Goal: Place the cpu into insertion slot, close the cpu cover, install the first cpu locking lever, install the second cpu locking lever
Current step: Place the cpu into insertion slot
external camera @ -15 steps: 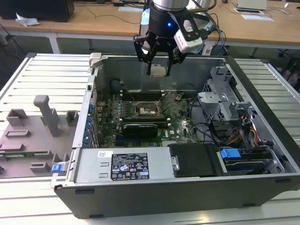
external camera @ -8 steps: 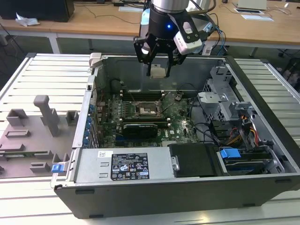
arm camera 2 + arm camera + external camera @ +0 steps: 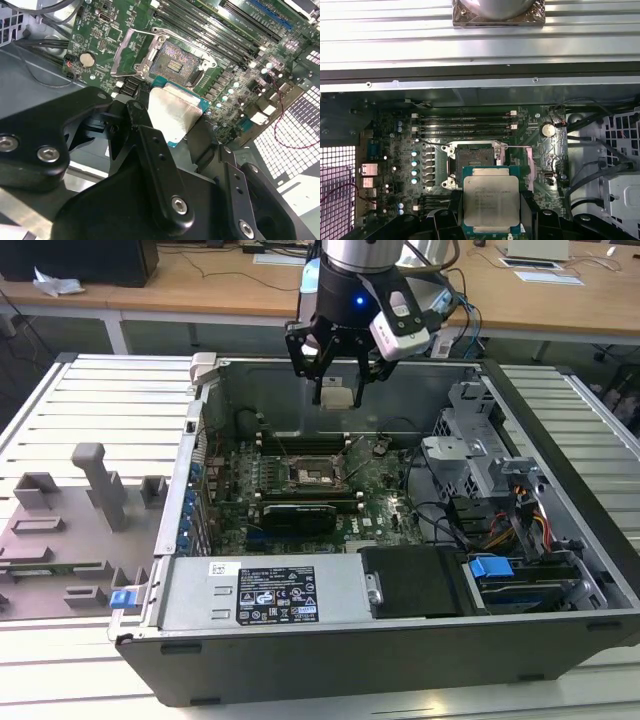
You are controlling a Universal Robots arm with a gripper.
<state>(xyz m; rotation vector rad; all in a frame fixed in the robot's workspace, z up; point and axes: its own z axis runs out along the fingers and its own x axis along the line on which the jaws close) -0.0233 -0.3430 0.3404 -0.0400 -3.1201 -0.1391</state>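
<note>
My gripper [image 3: 337, 390] hangs above the open computer case, shut on the cpu [image 3: 337, 397]. The cpu is a small square chip with a pale metal top, held flat between the black fingers [image 3: 452, 212] in both wrist views [image 3: 175, 115] [image 3: 491, 200]. Beneath it on the green motherboard lies the insertion slot [image 3: 175, 62] [image 3: 472, 156] [image 3: 305, 475], dark and bare, and the chip covers part of it in the first wrist view. The cpu cover [image 3: 131, 52] [image 3: 527, 167] stands flipped open on the side of the slot towards the coin battery. The chip is well above the slot, not touching it.
The case's back wall [image 3: 280, 390] rises just behind the gripper. A grey drive cage [image 3: 480, 455] with cables stands at the exterior view's right, and the power supply [image 3: 265, 595] is at the front. Memory slots [image 3: 465, 122] and a black card [image 3: 298, 515] flank the socket.
</note>
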